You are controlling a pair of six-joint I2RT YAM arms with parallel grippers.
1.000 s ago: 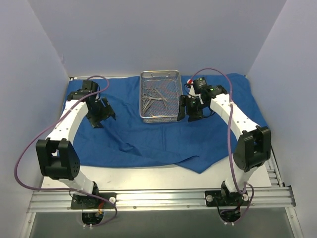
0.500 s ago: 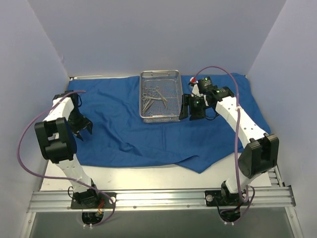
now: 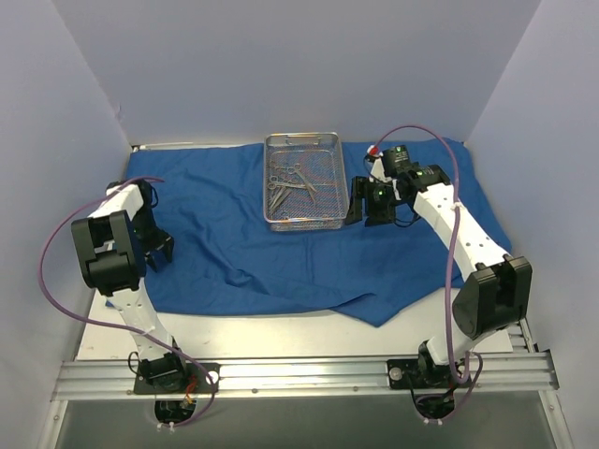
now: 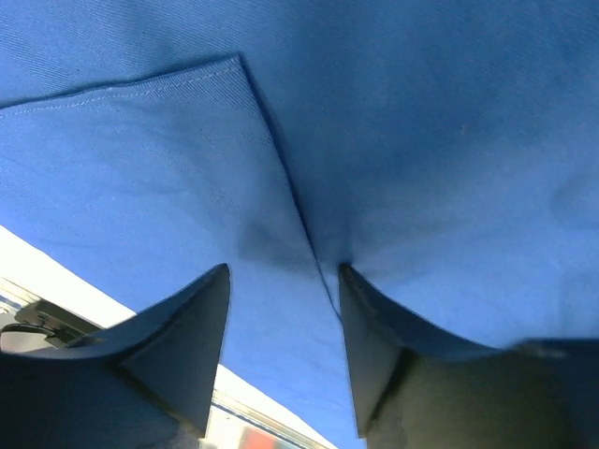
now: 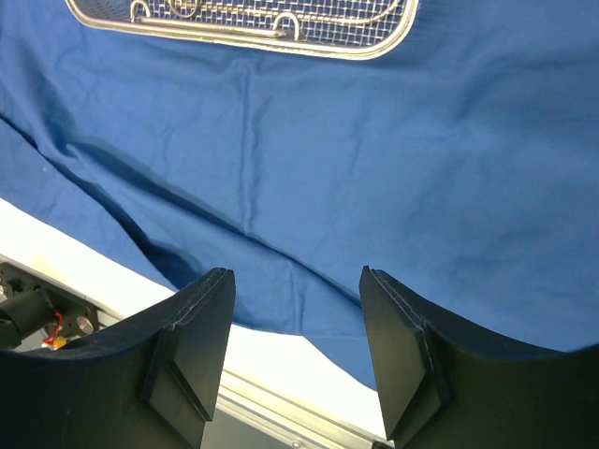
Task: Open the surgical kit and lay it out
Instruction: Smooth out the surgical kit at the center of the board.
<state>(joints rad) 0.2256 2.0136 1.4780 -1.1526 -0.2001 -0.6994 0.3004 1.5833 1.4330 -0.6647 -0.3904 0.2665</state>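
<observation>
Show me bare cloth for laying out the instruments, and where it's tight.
Bare: the blue cloth between the left claw and the wire-mesh tray, and the stretch from the tray to the near hem. Tight: right of the tray, beside the right claw.

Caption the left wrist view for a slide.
Left gripper, jaws apart, poised over a hemmed fold edge of the blue cloth.

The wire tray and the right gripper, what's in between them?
Only bare blue cloth lies between the right gripper and the wire tray, nothing else. The right wrist view shows it best.
</observation>
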